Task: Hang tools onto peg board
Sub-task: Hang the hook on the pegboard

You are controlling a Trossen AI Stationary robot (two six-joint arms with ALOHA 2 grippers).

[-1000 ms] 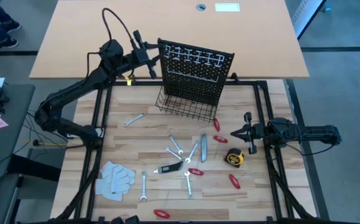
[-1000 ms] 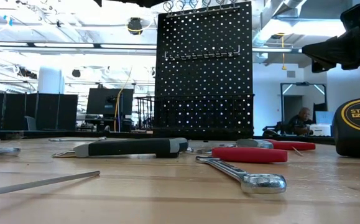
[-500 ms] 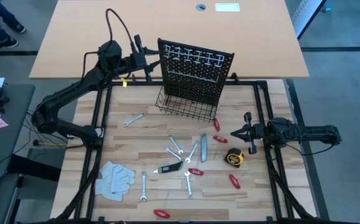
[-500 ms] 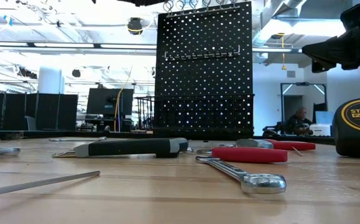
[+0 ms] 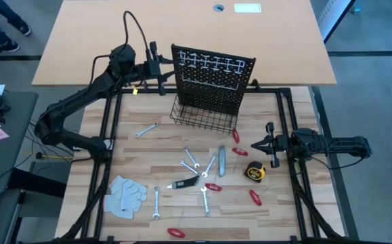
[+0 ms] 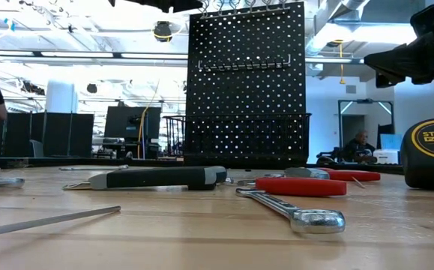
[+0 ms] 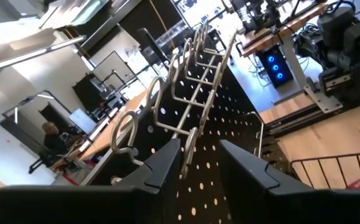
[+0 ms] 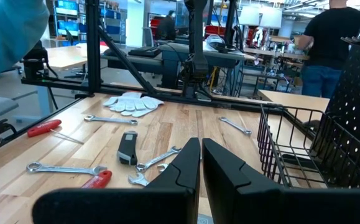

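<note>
My left gripper (image 5: 160, 73) sits at the ten o'clock edge of the upright black perforated peg board (image 5: 212, 76), fingers apart astride its edge, nothing carried. I'd steady the board gently, avoiding the silver hooks (image 7: 167, 102). My right gripper (image 5: 258, 145) waits pinched together at three o'clock; the silver wrenches (image 5: 194, 161) lie mid-table. Only the left wrist view shows that straddle.
</note>
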